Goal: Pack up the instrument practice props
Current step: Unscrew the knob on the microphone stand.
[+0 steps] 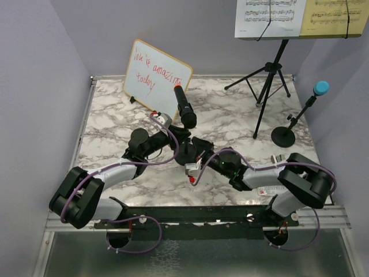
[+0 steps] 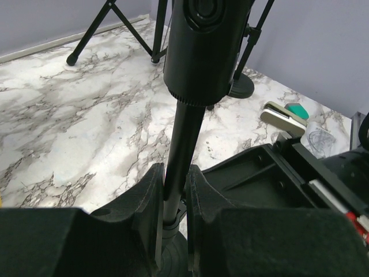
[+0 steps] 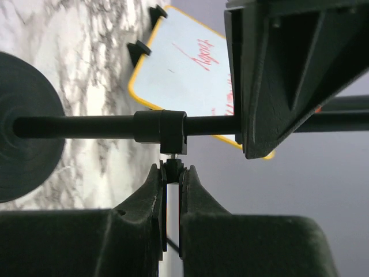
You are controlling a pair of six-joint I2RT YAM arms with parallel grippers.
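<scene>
We are working on the black microphone and its mic holder. They stand about the middle of the tabletop, on the near side of the whiteboard, and both arms meet there. Our left claw is closed nearly tight on the holder's thin post just below the microphone's body, with both fingers touching the post. Our right claw is pinched almost shut on the small clamp knob, which sticks out of the collar on that post. The holder's round base shows at the left of the right wrist view.

We judge this to be the taking-apart of the first holder, with the left claw steadying it and the right working the knob. Little looks packed so far. The blue microphone sits on the second holder by the right edge. The music desk stands at the far right corner, carrying the white sheet music and the yellow sheet music.

The next move calls for a wrist turn about the knob's own axis with a firm pinch, since so small a knob could slip out. Meanwhile the left claw must keep the post from twisting and the base from tipping. We cannot tell which way the knob loosens, and we see no box or bag to pack into.
</scene>
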